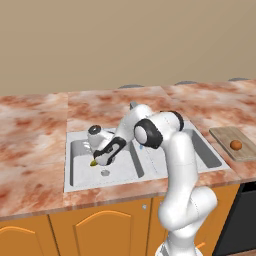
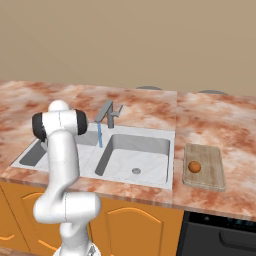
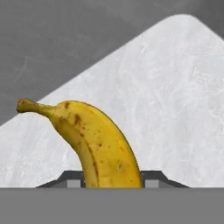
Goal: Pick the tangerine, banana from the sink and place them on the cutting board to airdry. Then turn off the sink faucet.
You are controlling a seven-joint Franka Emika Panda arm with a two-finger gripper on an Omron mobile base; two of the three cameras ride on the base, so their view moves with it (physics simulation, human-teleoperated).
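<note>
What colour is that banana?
Yellow with brown speckles, brownish stem; banana shows best in the hand view.

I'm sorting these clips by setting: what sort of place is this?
A kitchen, rendered rather than real: a double-basin sink with a running sink faucet set in a marbled reddish counter over orange cabinets, and a cutting board holding a tangerine.

no readable text, label, brand, number or sign anywhere.
</note>
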